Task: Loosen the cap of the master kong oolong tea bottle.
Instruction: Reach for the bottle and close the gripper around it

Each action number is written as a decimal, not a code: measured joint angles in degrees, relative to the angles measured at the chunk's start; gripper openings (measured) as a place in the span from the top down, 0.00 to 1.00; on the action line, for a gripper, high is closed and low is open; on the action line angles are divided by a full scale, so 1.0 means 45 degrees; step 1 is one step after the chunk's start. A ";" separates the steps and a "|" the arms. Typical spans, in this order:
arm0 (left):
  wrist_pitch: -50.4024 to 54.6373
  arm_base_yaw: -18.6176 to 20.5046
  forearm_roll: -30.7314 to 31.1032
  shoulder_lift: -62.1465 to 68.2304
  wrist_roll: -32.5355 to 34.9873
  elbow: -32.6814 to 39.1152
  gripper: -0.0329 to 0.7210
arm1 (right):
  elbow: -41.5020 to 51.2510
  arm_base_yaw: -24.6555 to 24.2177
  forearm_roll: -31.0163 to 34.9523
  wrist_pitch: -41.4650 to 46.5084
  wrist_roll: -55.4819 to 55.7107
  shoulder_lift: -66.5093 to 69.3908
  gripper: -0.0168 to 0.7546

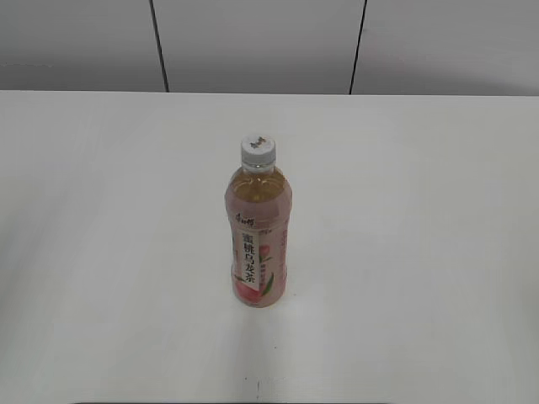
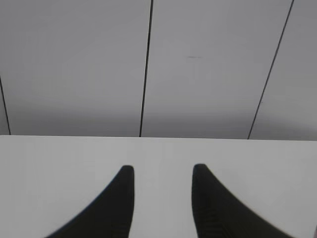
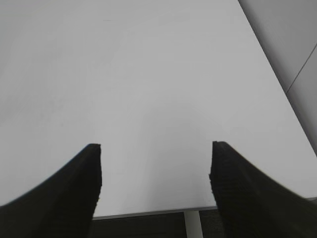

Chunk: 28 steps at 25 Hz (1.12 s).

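Observation:
The master kong oolong tea bottle (image 1: pixel 258 244) stands upright in the middle of the white table (image 1: pixel 101 236) in the exterior view, amber tea inside and a pink peach label with a white strip of characters. Its white ribbed cap (image 1: pixel 257 149) sits on top. Neither gripper shows in the exterior view. My left gripper (image 2: pixel 162 171) is open and empty over bare table, facing the wall. My right gripper (image 3: pixel 156 148) is open and empty over the table near its edge. The bottle is out of the right wrist view, and only a sliver of it shows at the lower right edge of the left one.
A grey panelled wall (image 1: pixel 253 42) runs behind the table's far edge. In the right wrist view the table's edge (image 3: pixel 148 213) and a white table leg (image 3: pixel 192 225) show below the fingers, with dark floor beyond.

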 joint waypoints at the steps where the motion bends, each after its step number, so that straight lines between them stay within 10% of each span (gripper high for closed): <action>1: -0.0452 0.0000 -0.0049 0.0179 0.0003 0.0383 0.64 | 0.0000 0.0000 0.0000 0.0000 0.0000 0.0000 0.31; 9: -0.3447 -0.0825 -0.0254 0.1632 0.0014 0.2708 0.64 | 0.0000 0.0000 0.0000 0.0000 0.0000 0.0000 0.31; 28: -1.1911 -0.6955 0.1161 0.8814 -0.1013 0.4407 0.59 | 0.0000 0.0000 0.0000 0.0000 0.0000 0.0000 0.31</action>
